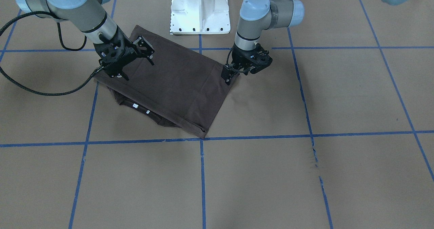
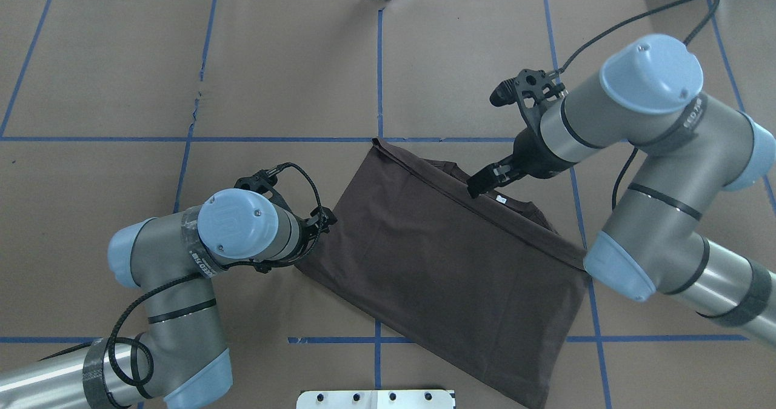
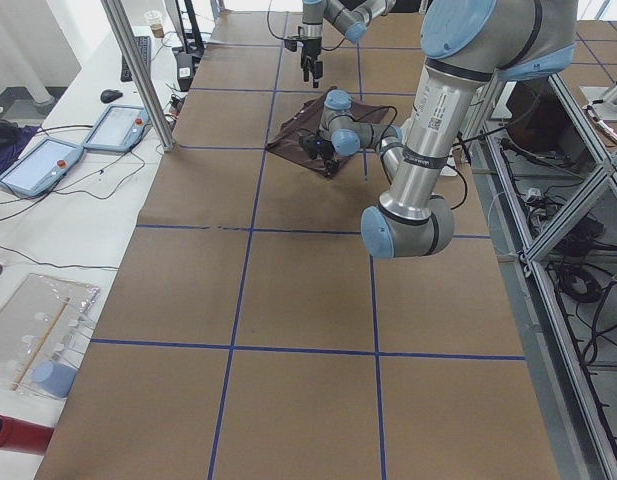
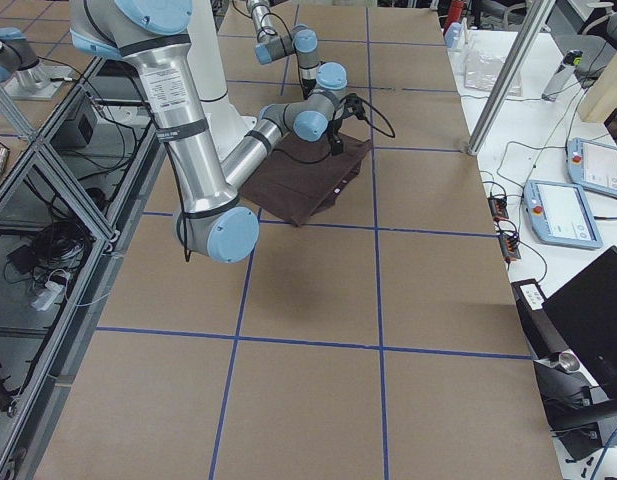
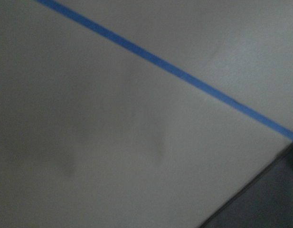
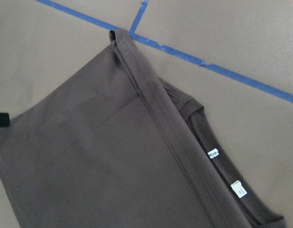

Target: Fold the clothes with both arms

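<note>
The dark brown T-shirt (image 1: 176, 83) lies folded into a slanted rectangle on the brown table, and it also shows in the overhead view (image 2: 436, 257). Its collar with white tags (image 6: 212, 153) sticks out from under the folded edge. My right gripper (image 1: 139, 70) is open and hovers over the shirt near the collar side (image 2: 482, 185). My left gripper (image 1: 231, 75) is low at the shirt's opposite corner (image 2: 315, 230) and looks open and empty. The left wrist view shows no fingers, only table, tape and the shirt's corner (image 5: 269, 204).
The white pedestal base (image 1: 200, 12) stands just behind the shirt. Blue tape lines (image 1: 202, 174) grid the brown paper table. Tablets (image 3: 48, 165) and cables lie on a side desk beyond the table's far edge.
</note>
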Available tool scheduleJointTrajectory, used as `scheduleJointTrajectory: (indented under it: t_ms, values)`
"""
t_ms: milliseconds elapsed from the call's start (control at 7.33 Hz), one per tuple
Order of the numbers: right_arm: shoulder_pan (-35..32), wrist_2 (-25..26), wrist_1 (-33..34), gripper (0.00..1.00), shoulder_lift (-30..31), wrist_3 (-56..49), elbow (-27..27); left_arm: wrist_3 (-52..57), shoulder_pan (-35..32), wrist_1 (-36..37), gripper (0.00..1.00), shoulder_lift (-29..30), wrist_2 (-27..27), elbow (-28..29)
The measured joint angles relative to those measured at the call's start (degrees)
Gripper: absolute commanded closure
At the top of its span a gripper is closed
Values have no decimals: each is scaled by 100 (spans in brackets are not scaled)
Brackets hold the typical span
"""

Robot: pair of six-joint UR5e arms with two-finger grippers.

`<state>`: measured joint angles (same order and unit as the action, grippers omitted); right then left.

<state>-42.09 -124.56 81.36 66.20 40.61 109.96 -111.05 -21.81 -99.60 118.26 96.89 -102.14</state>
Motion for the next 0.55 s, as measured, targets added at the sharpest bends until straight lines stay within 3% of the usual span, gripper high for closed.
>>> scheduleJointTrajectory:
  t_ms: [273, 409, 546]
  values:
    - [-164, -193, 165, 0, -217, -57, -155, -90, 253, 176, 10, -24, -32, -65]
    - [-184, -244, 175, 0, -235, -60, -170, -108, 334, 195, 19, -12, -36, -35]
    - [-193, -274, 169, 0, -243, -64, -173, -114, 367, 199, 39, 0, -40, -2]
